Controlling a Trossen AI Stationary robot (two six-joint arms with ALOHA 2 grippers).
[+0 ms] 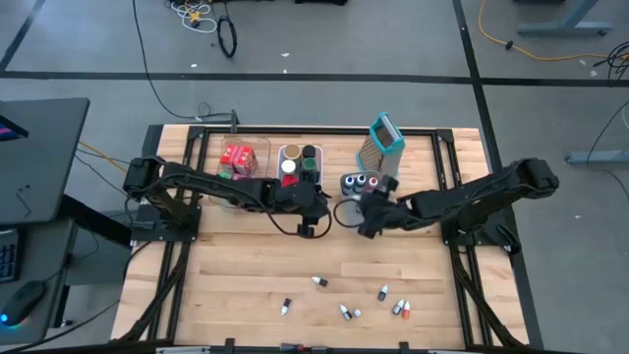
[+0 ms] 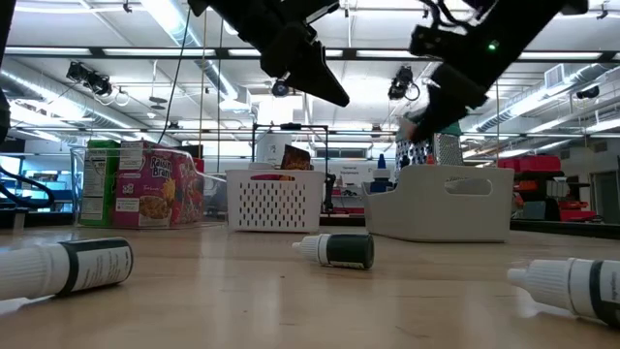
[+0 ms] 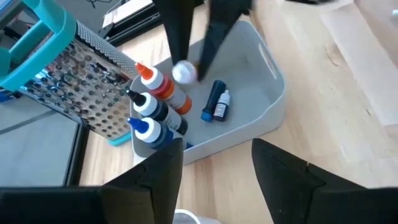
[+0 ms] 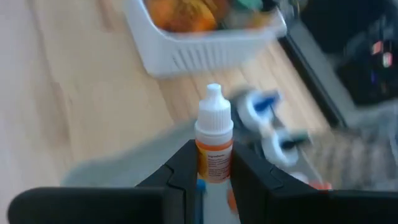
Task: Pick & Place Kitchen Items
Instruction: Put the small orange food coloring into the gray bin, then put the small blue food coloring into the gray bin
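My right gripper [image 4: 214, 160] is shut on a small dropper bottle [image 4: 214, 140] with a white cap and an orange label. It holds the bottle above the grey bin [image 3: 261, 106], where several capped bottles [image 3: 155, 109] stand and smaller ones lie. My left gripper [image 3: 217, 177] hangs open near the table's middle [image 1: 322, 208], next to the grey bin, with nothing between its fingers. Several small bottles [image 1: 346, 312] lie on their sides near the table's front edge. My right gripper pinches the bottle's labelled body [image 4: 214, 167] between its two fingers [image 3: 177, 37]. The fingers slant down from the table's right side and lie along the bottle. The white cap [image 4: 214, 112] sticks out past the fingertips. The bottle is lifted clear above the grey bin.
A metal grater with a teal top [image 1: 383, 143] stands behind the grey bin. A white slotted bin [image 1: 298, 162] with round jars and a clear bin [image 1: 236, 157] with packets stand at the back. Loose bottles [image 2: 339, 250] dot the front of the wooden table [image 1: 236, 265].
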